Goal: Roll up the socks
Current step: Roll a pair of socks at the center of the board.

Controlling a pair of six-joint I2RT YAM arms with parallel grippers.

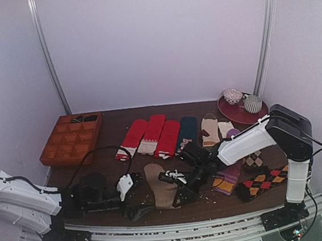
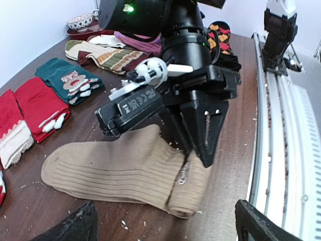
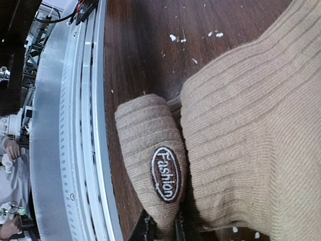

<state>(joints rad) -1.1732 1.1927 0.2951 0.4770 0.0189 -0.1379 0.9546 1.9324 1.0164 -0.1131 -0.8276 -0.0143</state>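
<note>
The tan socks (image 1: 159, 186) lie flat on the dark table near the front edge, also in the left wrist view (image 2: 110, 163). Their near end is rolled into a short tube with a "Fashion" label (image 3: 164, 173). My right gripper (image 1: 182, 195) is shut on that rolled end; its fingertips (image 3: 150, 232) pinch it at the bottom of the right wrist view, and its black body (image 2: 200, 125) stands over the roll. My left gripper (image 1: 137, 198) is wide open and empty just left of the socks, its fingers (image 2: 70, 228) low on either side, touching nothing.
Red socks with white cuffs (image 1: 151, 135), a teal sock (image 1: 186, 130) and beige striped socks (image 1: 210, 128) lie behind. Purple (image 1: 229, 177) and argyle socks (image 1: 264, 182) lie right. An orange divided tray (image 1: 70, 139) is back left, a plate with bowls (image 1: 243, 111) back right. A metal rail (image 1: 189, 240) edges the front.
</note>
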